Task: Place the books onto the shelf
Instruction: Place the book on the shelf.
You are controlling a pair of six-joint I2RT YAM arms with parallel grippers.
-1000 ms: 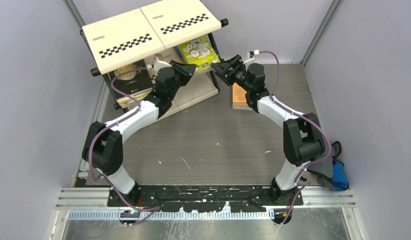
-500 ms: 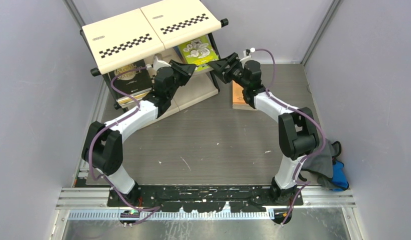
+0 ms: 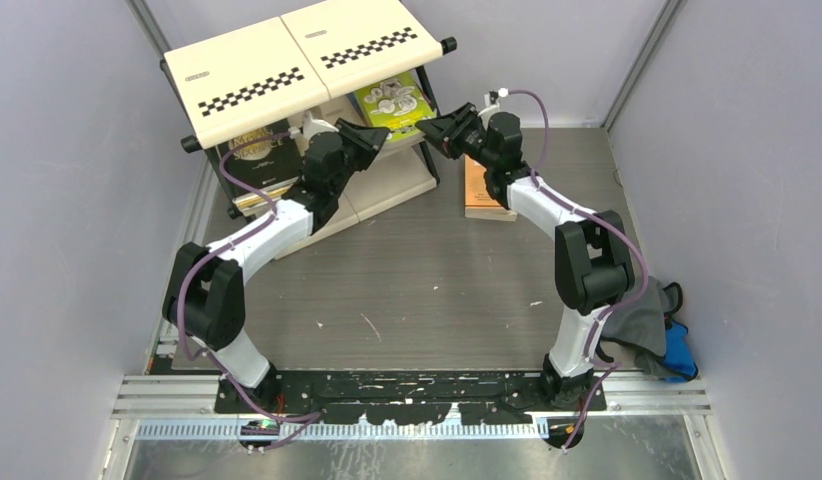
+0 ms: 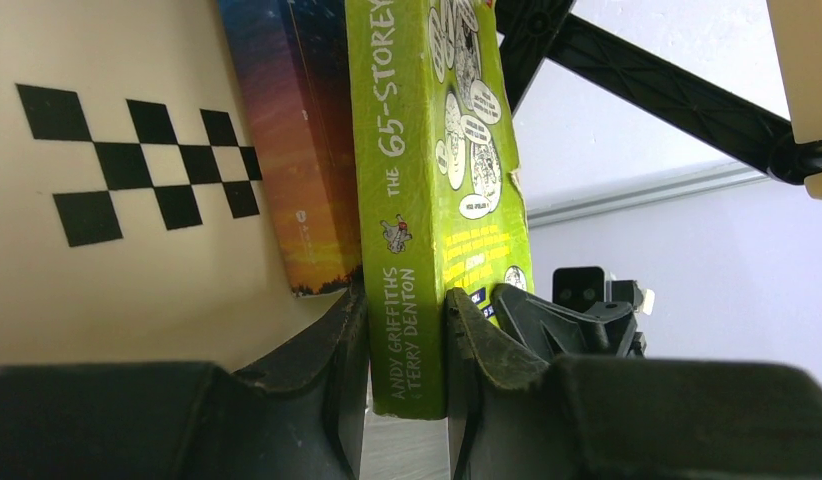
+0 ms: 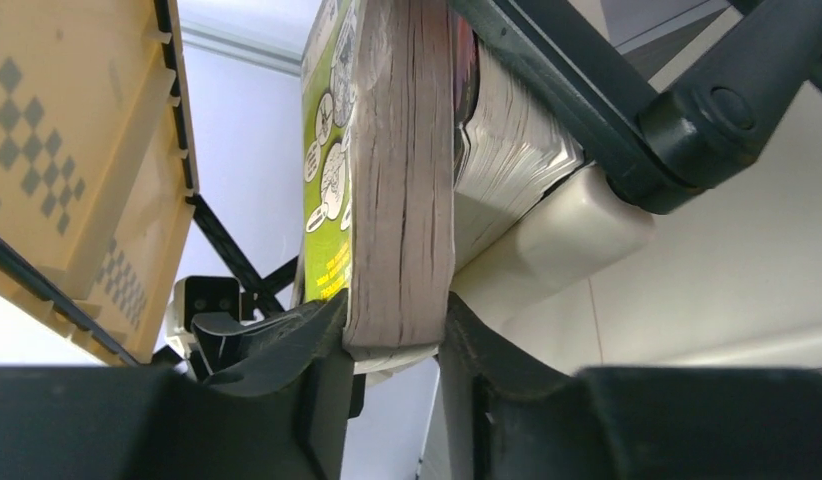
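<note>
- The lime green book [image 3: 392, 98] sits on the middle tier of the shelf [image 3: 257, 75], under the right half of the top panel, with its back cover showing from above.
- The left gripper [image 3: 380, 131] pinches this book at the spine. In the left wrist view its fingers [image 4: 332, 350] press on both sides of the green spine [image 4: 417, 200], near the printed authors' names.
- The right gripper [image 3: 429, 125] meets the same book from the other side. In the right wrist view its fingers [image 5: 322, 345] close against the cover and the back of the page block [image 5: 402, 180].
- A blue book [image 4: 307, 150] with a sunset-coloured cover stands right beside the green one, touching it, against a cream panel with a checkered strip [image 4: 137, 280].
- A dark green-and-gold book [image 3: 255, 155] is on the left half of the same tier.
- An orange book [image 3: 477, 192] lies flat on the table [image 3: 417, 270], just right of the shelf and partly under the right arm.
- A grey-and-blue cloth bundle [image 3: 659, 338] lies at the table's right edge, well apart from the shelf.
</note>
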